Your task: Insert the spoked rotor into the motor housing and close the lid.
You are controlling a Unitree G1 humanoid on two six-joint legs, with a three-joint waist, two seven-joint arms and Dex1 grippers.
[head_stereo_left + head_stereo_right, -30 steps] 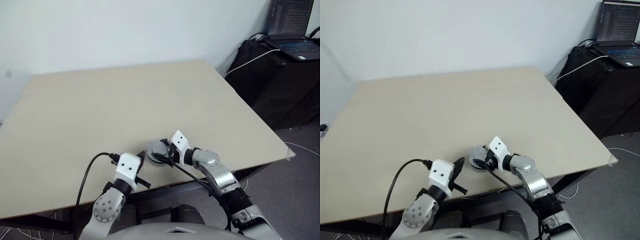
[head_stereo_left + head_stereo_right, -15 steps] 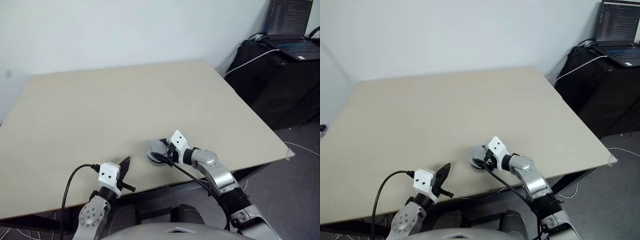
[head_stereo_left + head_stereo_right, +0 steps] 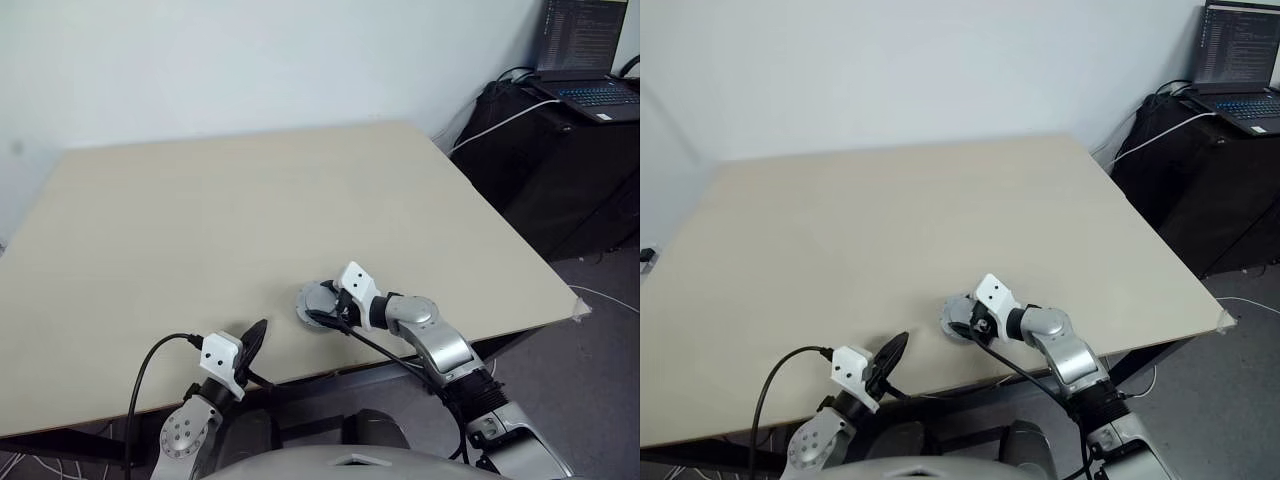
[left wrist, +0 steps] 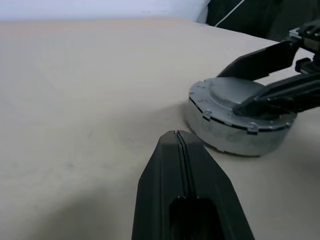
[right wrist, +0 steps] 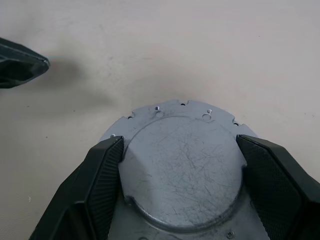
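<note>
The lid [image 4: 235,95], plain grey with a raised middle, lies flat near the table's front edge; it also shows as lid [image 3: 318,298]. My right gripper [image 5: 180,144] is shut on it, one finger [image 5: 100,170] against each side of the raised middle. The motor housing is hidden beneath the lid and the spoked rotor is hidden. My left gripper [image 4: 178,135] is shut and empty, low at the table's front edge, pointing at the lid from a short way to its left. It also shows as left gripper [image 3: 258,332].
The beige table [image 3: 250,200] stretches wide behind the lid. Its front edge [image 3: 330,372] runs just under both hands. A black stand [image 3: 570,160] with a laptop [image 3: 590,90] is off the table's right side. A black cable [image 3: 150,370] loops from my left wrist.
My left gripper has drawn back from beside the lid, down and to the left, to the table's front edge. The right gripper and lid have stayed put.
</note>
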